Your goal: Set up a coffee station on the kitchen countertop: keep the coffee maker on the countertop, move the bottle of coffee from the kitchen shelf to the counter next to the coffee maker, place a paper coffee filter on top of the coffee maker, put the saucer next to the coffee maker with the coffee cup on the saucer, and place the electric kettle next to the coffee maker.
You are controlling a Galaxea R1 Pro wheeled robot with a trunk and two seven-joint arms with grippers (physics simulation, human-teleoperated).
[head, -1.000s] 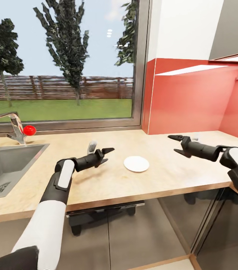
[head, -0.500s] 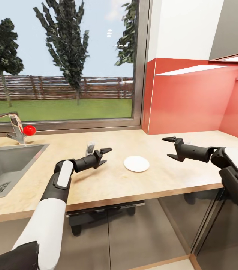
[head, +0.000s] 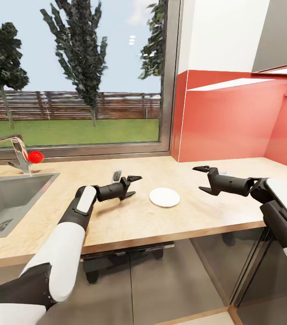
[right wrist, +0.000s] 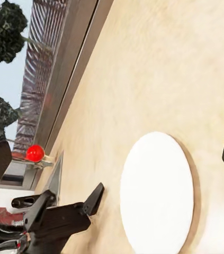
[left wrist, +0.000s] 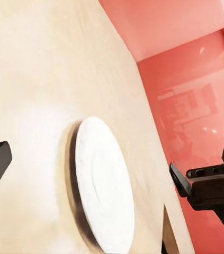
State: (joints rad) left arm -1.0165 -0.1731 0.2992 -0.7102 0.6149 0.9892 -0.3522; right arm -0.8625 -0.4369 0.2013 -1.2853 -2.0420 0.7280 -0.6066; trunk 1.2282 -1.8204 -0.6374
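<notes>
A white saucer (head: 164,197) lies flat on the light wooden countertop (head: 129,221), between my two grippers. My left gripper (head: 137,186) hovers just left of it, open and empty. My right gripper (head: 197,178) hangs open and empty a little to the saucer's right, slightly above the counter. In the left wrist view the saucer (left wrist: 104,180) lies straight ahead, with the right gripper's dark finger (left wrist: 181,180) beyond it. In the right wrist view the saucer (right wrist: 157,193) is close ahead and the left gripper (right wrist: 72,203) shows behind it.
A steel sink (head: 7,198) is set into the counter at the left, with a faucet (head: 16,153) and a red knob (head: 35,156) behind it. A large window runs along the back. A red backsplash (head: 233,122) closes the right corner. The counter's front edge (head: 170,235) is near.
My left gripper has moved right, closer to the saucer. My right gripper has moved left toward the saucer and dropped slightly. The saucer has not moved.
</notes>
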